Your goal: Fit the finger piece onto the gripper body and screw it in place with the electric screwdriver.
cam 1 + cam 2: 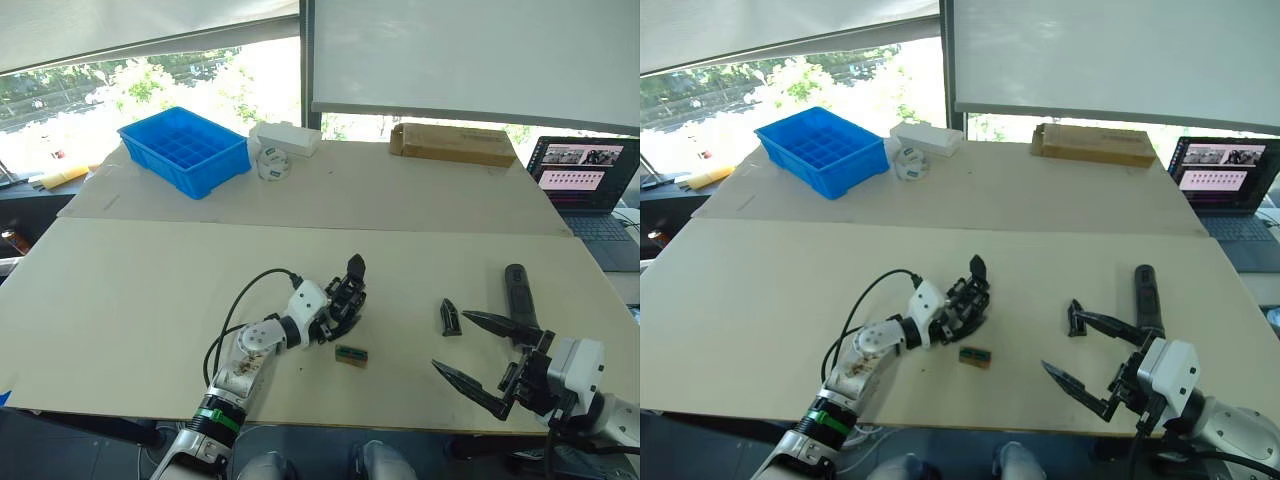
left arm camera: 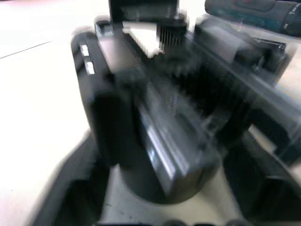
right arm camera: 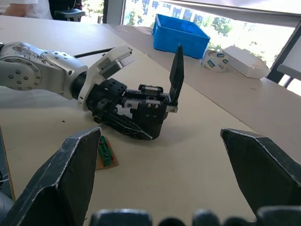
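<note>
One gripper body [image 1: 342, 300], one finger piece [image 1: 450, 317], one electric screwdriver [image 1: 517, 293], one blue tray [image 1: 186, 149], one laptop [image 1: 588, 186].

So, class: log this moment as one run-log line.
left gripper: on gripper body | right gripper: open, empty | finger piece: on table

A wide pale worktop [image 1: 150, 290] fills the room's front, with a seam across it. Behind it are big windows [image 1: 150, 75] with strong daylight and green trees outside. White roller blinds [image 1: 470, 50] hang over the windows. At the far right, an open laptop [image 1: 585, 185] stands beside the worktop.
</note>
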Available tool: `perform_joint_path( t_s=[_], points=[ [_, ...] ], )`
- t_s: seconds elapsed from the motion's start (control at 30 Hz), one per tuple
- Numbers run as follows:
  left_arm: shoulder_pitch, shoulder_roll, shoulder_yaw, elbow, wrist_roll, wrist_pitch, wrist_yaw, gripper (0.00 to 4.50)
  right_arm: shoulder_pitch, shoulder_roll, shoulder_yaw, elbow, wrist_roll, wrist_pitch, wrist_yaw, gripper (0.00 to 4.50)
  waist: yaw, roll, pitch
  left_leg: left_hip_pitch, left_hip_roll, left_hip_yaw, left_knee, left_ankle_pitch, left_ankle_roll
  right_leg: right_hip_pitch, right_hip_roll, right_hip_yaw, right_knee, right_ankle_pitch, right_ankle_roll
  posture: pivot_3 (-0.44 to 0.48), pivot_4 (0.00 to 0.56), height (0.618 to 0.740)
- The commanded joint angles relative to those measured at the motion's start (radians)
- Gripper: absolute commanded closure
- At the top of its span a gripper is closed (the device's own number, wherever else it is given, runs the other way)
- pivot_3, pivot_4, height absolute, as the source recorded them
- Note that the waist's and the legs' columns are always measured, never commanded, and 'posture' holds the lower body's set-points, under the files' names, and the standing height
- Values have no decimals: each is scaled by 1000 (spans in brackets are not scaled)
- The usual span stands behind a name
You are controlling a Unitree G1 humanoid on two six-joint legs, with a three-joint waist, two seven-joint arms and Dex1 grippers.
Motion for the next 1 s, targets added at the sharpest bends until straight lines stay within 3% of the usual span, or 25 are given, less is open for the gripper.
perform_joint_path(
  t_s=[0.03, 0.23, 0.43, 0.73, 1.0],
  points=[
    [-14, 25, 0, -33, -18, 34, -41, 19, 2, -10, -22, -50, 18, 9, -12, 0, 0, 0, 0, 0, 0, 0, 0, 0, 0, 0, 0, 0, 0, 0, 0, 0, 150, 740],
    [-43, 120, 36, -29, -58, 61, -143, 19, 5, -6, -17, -66, 17, 23, -27, 0, -3, 0, 0, 0, 0, 0, 0, 0, 0, 0, 1, 0, 0, 0, 0, 0, 150, 740],
    [-136, 191, 50, 108, -91, -13, -317, 19, 1, -4, -9, -79, 15, 39, -40, 0, 2, 0, 0, 0, 0, -1, 1, 0, 0, 0, 0, -2, 0, 0, 0, 0, 150, 740],
    [-350, 137, 50, 482, -91, -155, -537, 19, 1, -6, 0, -97, 14, 59, -53, 0, 0, 0, 0, -2, -1, -1, 4, 0, 0, 1, 0, -6, 0, 0, 0, 0, 150, 740],
    [-454, 53, 63, 708, -51, -291, -568, 19, -4, -8, -3, -98, 10, 67, -52, 0, -2, 0, 0, -4, -1, -4, 5, -1, 1, 1, 0, -5, 0, 0, 0, 0, 150, 740]
  ],
)
